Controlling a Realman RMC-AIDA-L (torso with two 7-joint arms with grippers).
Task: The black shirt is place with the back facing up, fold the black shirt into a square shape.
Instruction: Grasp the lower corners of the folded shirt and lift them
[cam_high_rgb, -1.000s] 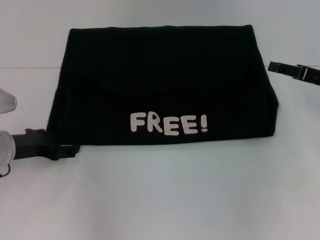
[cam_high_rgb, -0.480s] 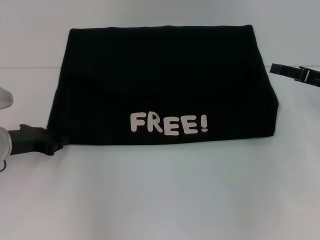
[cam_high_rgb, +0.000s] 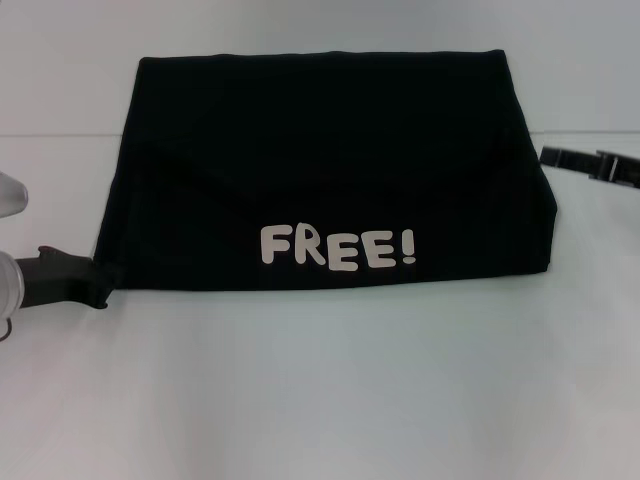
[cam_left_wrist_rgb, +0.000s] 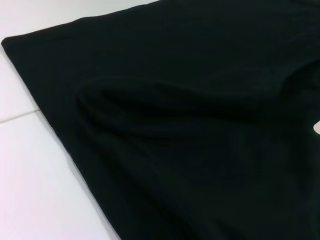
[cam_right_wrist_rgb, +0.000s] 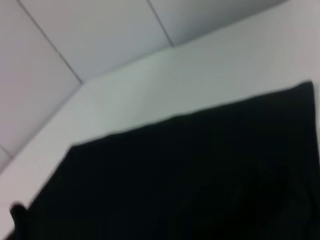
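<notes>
Black shirt (cam_high_rgb: 325, 165) lies folded on the white table (cam_high_rgb: 320, 390), filling the upper middle of the head frame as a wide, roughly rectangular block. White letters "FREE!" (cam_high_rgb: 337, 247) face up near its lower edge. Cloth flat, with soft creases on the left half.

Left gripper (cam_high_rgb: 100, 283) at lower left of the frame, its tip at the shirt's lower left corner, touching or under the hem; jaws hidden, state cannot be told.

Right gripper (cam_high_rgb: 575, 158) at the right edge, mid-height, just beside the shirt's right side and apart from it; its jaws are parted.
</notes>
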